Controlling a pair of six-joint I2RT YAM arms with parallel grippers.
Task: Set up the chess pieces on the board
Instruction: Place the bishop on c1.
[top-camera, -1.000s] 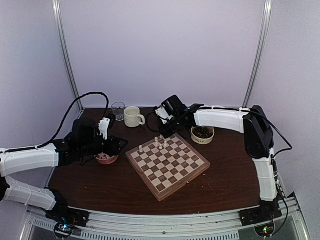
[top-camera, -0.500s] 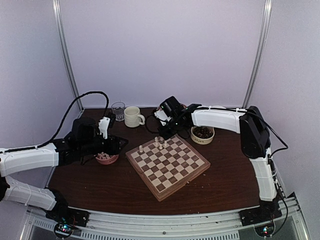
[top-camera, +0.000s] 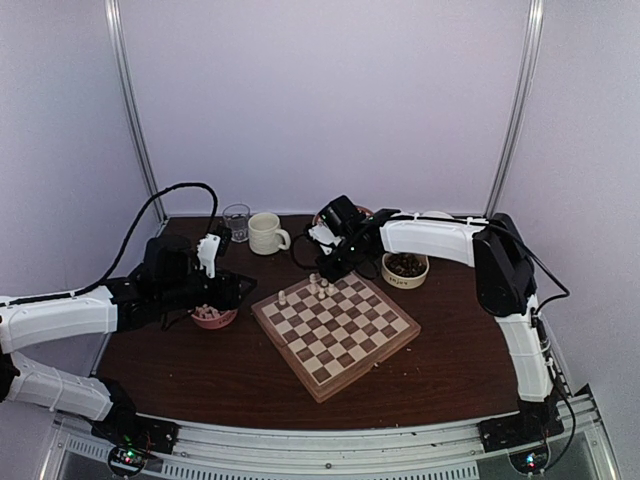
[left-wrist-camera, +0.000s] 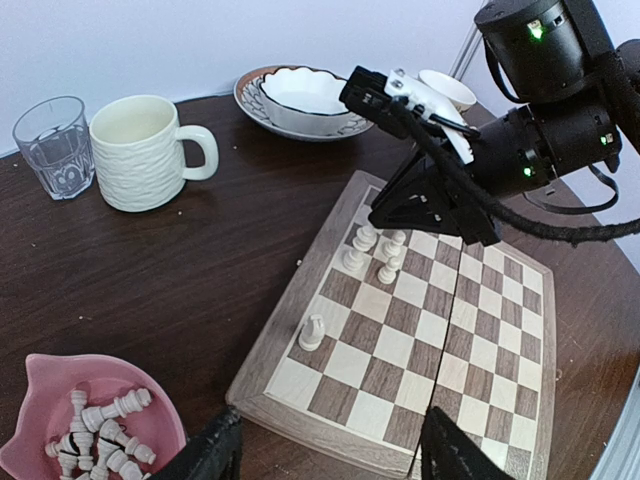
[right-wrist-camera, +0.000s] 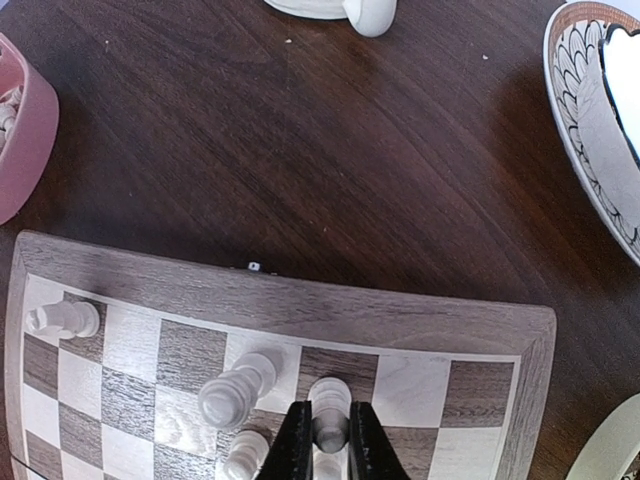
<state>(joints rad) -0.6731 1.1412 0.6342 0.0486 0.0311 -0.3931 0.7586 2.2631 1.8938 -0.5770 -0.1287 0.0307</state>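
A: Table (top-camera: 200, 370) and board (top-camera: 335, 330)?
B: Dark brown table. The board lies flat near its middle, turned so that one corner points toward the arm bases.

A: Arms?
B: Left arm (top-camera: 60, 320) reaches in from the left. The left gripper (left-wrist-camera: 330, 462) hangs over the pink bowl (left-wrist-camera: 60, 385), just beside the board's left edge. Its fingers are spread, with nothing between them. Right arm (top-camera: 440, 238) stretches across the far side, and the right gripper (right-wrist-camera: 328, 440) is low over the board's far edge.

A: Its fingers?
B: Closed in on one piece (right-wrist-camera: 329, 398), pinching it from both sides. The piece stands upright near the far rim.

A: Crockery?
B: At the back there is a patterned dish (left-wrist-camera: 255, 108) with a white bowl (left-wrist-camera: 300, 95) in it. A cream bowl (top-camera: 405, 268) with dark contents sits right of the board. The mug (left-wrist-camera: 145, 150) and glass (left-wrist-camera: 52, 145) stand side by side at the back left, close but apart.

A: Pieces (left-wrist-camera: 100, 425)?
B: A heap lies in the pink bowl. On the board a small cluster stands by the far corner, around the pinched one. A single one stands alone along the left edge, apart from the cluster. The other squares are bare.
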